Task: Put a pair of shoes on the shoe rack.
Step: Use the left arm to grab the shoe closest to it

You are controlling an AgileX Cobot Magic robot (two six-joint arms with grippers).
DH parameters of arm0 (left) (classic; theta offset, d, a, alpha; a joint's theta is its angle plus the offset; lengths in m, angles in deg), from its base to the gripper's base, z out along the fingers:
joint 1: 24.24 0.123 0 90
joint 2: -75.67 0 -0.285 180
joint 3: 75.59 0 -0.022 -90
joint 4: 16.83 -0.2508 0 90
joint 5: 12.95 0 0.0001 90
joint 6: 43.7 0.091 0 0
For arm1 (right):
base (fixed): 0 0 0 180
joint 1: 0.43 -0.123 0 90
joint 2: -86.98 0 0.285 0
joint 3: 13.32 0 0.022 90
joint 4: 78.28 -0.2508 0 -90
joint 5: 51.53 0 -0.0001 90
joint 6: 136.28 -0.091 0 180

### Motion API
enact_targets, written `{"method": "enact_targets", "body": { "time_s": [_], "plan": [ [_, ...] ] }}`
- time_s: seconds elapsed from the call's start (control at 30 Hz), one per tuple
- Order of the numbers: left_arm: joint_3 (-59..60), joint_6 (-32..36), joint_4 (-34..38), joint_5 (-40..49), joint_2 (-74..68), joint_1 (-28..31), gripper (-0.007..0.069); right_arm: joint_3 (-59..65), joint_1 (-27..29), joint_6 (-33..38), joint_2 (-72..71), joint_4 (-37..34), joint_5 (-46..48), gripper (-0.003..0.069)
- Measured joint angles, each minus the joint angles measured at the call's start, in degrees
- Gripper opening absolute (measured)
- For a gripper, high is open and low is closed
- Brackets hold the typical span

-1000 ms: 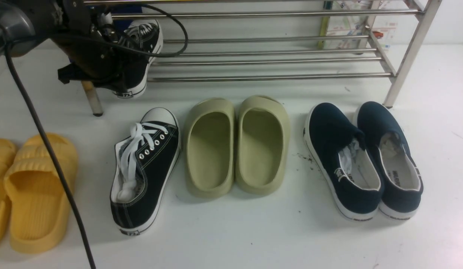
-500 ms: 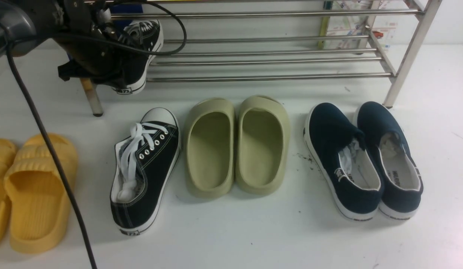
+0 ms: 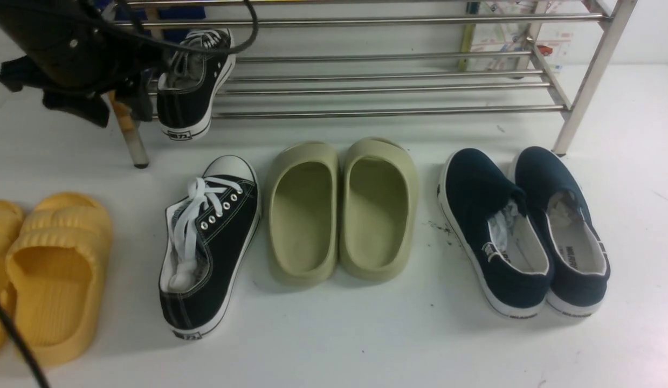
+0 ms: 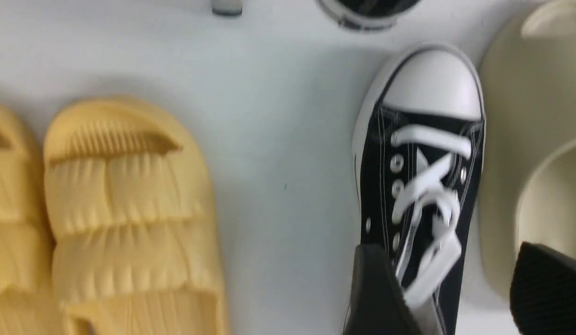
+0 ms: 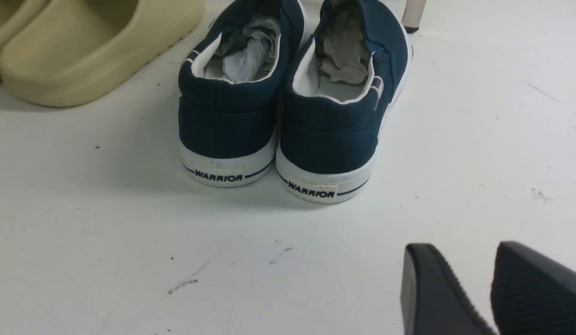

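Note:
One black canvas sneaker [image 3: 191,86] rests on the lowest bars of the steel shoe rack [image 3: 387,86] at its left end, toe to the back and heel jutting over the front bar. Its mate [image 3: 209,242] lies on the white floor in front, toe toward the rack. My left arm [image 3: 59,48] hovers just left of the racked sneaker, apart from it. My left gripper [image 4: 450,249] is open, with the floor sneaker [image 4: 422,177] showing below between its fingers. My right gripper [image 5: 460,251] hangs open over bare floor, on the near side of the navy shoes.
Olive foam slippers [image 3: 342,210] sit right beside the floor sneaker. Navy slip-ons [image 3: 522,231] stand further right and yellow slippers [image 3: 48,275] at the far left. The rack's front left leg [image 3: 131,140] stands near my left arm. A black cable [image 3: 15,339] crosses the bottom left corner.
My left gripper has opened and let go of the sneaker, which stays on the rack's bars. The left arm has drawn back to the left, away from it.

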Motion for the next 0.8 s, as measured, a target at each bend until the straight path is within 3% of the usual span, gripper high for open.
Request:
{"method": "enact_targets", "body": {
  "time_s": [0.17, 0.4, 0.53, 0.8],
  "plan": [
    [15.2, -3.1, 0.0, -2.0, 10.3, 0.0, 0.0400, 0.0, 0.0, 0.0, 0.0, 0.0, 0.0, 0.0239],
    [33.8, -5.5, 2.8, -14.6, 12.1, 0.0, 0.0402, 0.0, 0.0, 0.0, 0.0, 0.0, 0.0, 0.0239],
    [37.1, -4.6, 6.2, -22.6, 9.5, 0.0, 0.0402, 0.0, 0.0, 0.0, 0.0, 0.0, 0.0, 0.0239],
    [37.2, -2.0, 9.3, -27.7, -0.1, 0.0, 0.0395, 0.0, 0.0, 0.0, 0.0, 0.0, 0.0, 0.0239]
  ]
}}
